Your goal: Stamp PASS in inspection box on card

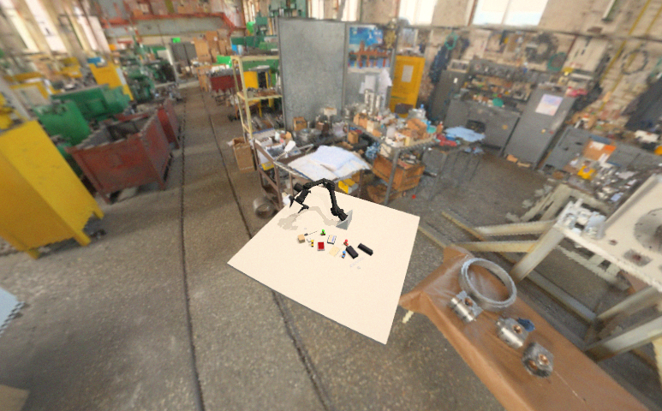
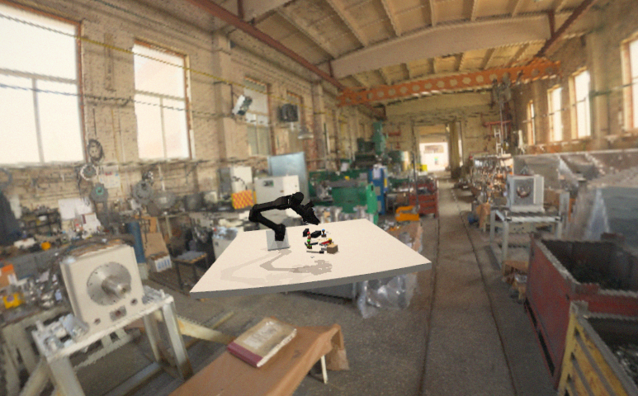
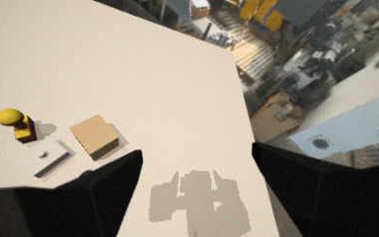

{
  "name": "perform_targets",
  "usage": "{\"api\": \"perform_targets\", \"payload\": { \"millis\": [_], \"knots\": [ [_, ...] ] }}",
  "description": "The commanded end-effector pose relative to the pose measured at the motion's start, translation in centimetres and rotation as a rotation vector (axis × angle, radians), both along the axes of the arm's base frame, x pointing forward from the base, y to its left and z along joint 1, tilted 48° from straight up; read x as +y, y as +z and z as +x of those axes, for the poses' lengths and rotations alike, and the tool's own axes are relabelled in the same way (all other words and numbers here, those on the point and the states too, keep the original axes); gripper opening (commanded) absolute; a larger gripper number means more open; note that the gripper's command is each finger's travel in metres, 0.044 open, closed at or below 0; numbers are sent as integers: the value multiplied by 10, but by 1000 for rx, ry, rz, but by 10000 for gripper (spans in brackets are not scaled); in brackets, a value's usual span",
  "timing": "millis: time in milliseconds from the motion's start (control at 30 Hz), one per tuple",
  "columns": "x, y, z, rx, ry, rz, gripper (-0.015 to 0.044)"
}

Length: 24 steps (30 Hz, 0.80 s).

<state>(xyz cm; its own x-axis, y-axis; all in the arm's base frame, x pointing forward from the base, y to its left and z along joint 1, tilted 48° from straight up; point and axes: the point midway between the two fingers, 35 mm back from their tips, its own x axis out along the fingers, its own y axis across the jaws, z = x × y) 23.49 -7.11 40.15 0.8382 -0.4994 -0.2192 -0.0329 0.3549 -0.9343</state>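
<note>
One pale bench top (image 1: 370,300) (image 2: 361,265) (image 3: 177,74) stands in a cluttered machine hall. Landmark: the tan block (image 1: 301,238) (image 2: 332,248) (image 3: 95,135). Just beside it lies a white piece with a dark edge (image 3: 43,157); near it, a yellow-knobbed stamp (image 1: 312,243) (image 3: 16,121). Beyond that stamp from the block lies the red pad (image 1: 320,246). The gripper (image 3: 197,151), its fingers spread, hangs above the bench near the block. Which stamp reads PASS cannot be told.
</note>
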Motion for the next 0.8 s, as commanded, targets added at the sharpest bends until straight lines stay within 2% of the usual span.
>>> {"api": "perform_targets", "payload": {
  "millis": [0,200,467,767],
  "knots": [
    [1,-3,1,5,-1,9,374],
    [22,-84,28,182,-83,248,216],
    [54,-202,17,418,-392,424,214],
    [66,-263,-25,446,-692,325,214]
  ]
}}
